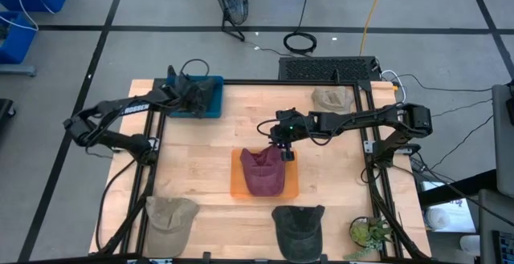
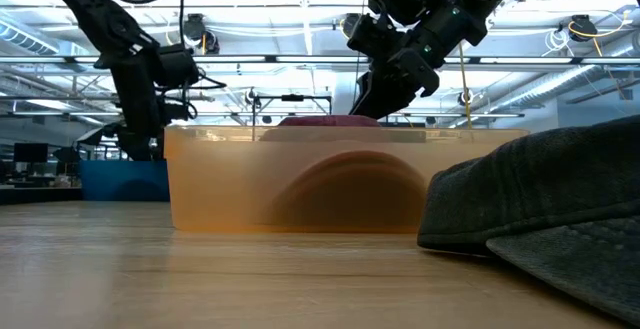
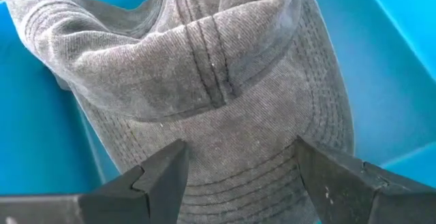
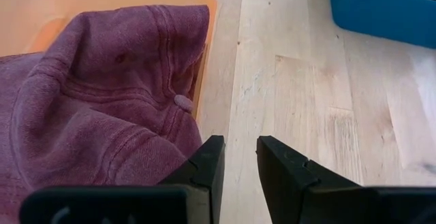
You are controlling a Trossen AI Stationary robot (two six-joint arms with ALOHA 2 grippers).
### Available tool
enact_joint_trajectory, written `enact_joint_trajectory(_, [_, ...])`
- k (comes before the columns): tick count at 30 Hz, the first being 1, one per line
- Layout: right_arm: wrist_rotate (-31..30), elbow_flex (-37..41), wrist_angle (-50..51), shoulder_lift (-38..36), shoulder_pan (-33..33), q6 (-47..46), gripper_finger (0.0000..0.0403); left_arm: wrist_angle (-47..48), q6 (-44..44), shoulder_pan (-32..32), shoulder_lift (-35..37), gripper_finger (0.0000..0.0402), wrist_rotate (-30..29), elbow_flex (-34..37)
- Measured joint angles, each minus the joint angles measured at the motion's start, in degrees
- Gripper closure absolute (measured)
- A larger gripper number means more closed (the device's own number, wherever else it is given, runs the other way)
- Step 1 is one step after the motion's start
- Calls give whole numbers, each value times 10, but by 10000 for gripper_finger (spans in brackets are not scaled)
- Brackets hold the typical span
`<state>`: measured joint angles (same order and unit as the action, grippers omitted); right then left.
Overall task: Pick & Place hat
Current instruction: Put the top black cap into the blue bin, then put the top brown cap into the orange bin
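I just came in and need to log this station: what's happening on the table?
Two arms are sorting hats into bins. The right end effector hangs at the far edge of the orange bin, which holds a maroon hat; its fingers are slightly apart and hold nothing. The left end effector is open over a grey hat in the blue bin. A tan hat and a dark hat lie on the table's near edge, and another tan hat at the far side.

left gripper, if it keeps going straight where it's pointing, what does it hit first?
Most likely the grey hat lying in the blue bin. The left gripper is open, fingers straddling the hat's brim, with nothing visible between. How much gap remains is unclear.
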<state>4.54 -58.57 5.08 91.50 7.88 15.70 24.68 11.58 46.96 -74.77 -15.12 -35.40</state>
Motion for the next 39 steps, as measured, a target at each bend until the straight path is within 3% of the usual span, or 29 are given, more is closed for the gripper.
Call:
enact_joint_trajectory(5, [0, 0, 0, 0, 0, -12, 328, 65, 0, 1, 67, 133, 2, -5])
enact_joint_trajectory(15, [0, 0, 13, 0, 0, -31, 328, 61, 3, -42, 230, 133, 3, -9])
enact_joint_trajectory(19, [-2, 0, 12, 0, 0, -48, 328, 9, -29, -72, 265, 133, 30, -9])
enact_joint_trajectory(28, [-31, 0, 40, -38, 0, -97, 328, -171, -69, -168, 268, 133, 204, -9])
enact_joint_trajectory(34, [-94, 0, 116, -98, 0, -133, 328, -275, -98, -201, 243, 133, 232, -9])
enact_joint_trajectory(39, [-153, 0, 174, -143, 13, -168, 321, -361, -99, -189, 236, 133, 263, -10])
